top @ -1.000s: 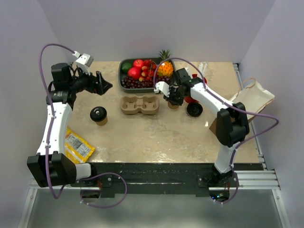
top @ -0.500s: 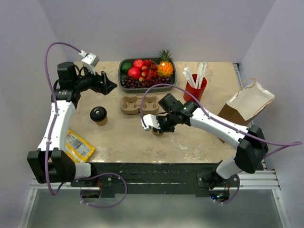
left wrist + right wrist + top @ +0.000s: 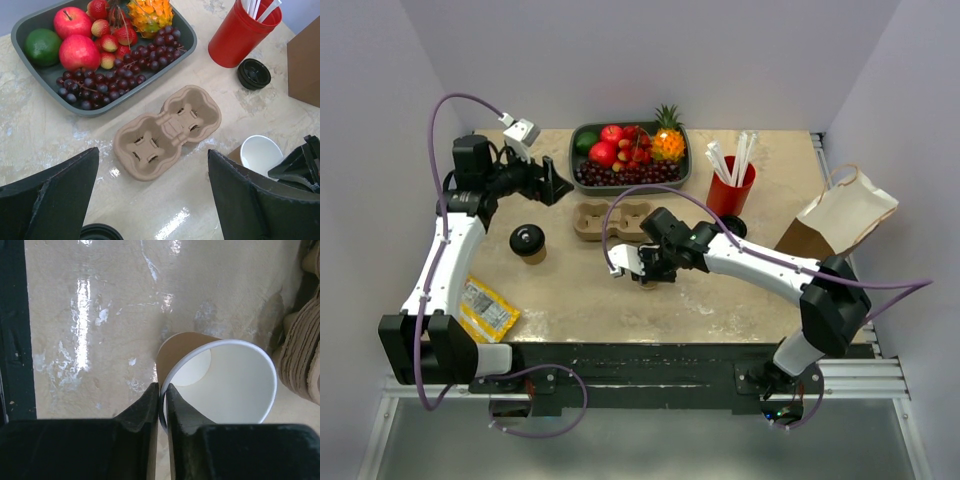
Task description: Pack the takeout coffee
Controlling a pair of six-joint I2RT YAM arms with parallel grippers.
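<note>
Right gripper (image 3: 161,390): clenched thin on the rim of the open paper cup (image 3: 225,385), one finger inside the white wall, one outside on the brown.
Open paper cup: no lid, cream-white inside and empty, low over the table (image 3: 720,300) near its middle, just in front of the cardboard carrier (image 3: 167,131); cannot tell whether standing or lifted.
Left gripper (image 3: 552,182): released, jaws spread wide, holding nothing; hovers above the table's left rear, beside the fruit tray (image 3: 47,75), looking down on the carrier.
Lidded paper cup (image 3: 527,241): upright on the left of the table with a black lid on, well apart from both grippers.
Loose black lid (image 3: 253,73): flat on the table, just beside the red cup of straws (image 3: 730,190).
Cardboard carrier: both holes vacant, in front of the fruit tray.
Paper bag (image 3: 840,215): at the right edge, mouth open.
Yellow packet (image 3: 485,308): front left, flat.
</note>
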